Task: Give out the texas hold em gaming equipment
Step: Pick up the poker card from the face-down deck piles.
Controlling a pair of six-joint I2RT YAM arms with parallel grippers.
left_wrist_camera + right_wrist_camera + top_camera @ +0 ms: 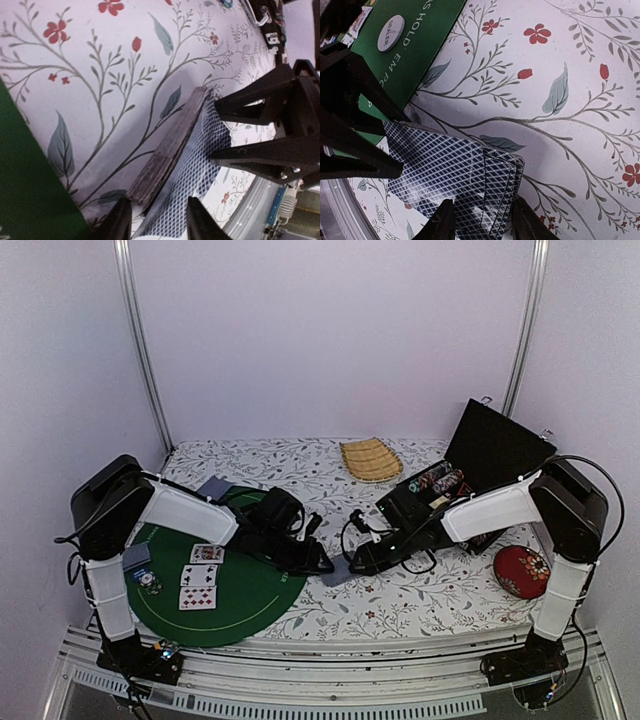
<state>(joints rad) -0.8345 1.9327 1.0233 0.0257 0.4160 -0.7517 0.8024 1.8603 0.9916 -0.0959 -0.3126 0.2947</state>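
Note:
A deck of blue-lattice-backed playing cards (336,576) rests on the flowered cloth between my two grippers, right of the green mat (250,605). My right gripper (485,222) is part open around the deck (502,185). One card (435,165) is slid sideways off its top. My left gripper (160,220) is open, its fingers astride the near end of the deck (167,150) and the slid card (200,160). Three face-up cards (200,576), a small card stack (136,557) and a white dealer token (390,33) lie on the mat.
An open black case (490,450) with round chips (440,480) stands at the back right. A tan woven tray (370,458) lies behind the arms. A red cushion (522,570) lies at the right. One face-down card (213,487) lies at the mat's far edge.

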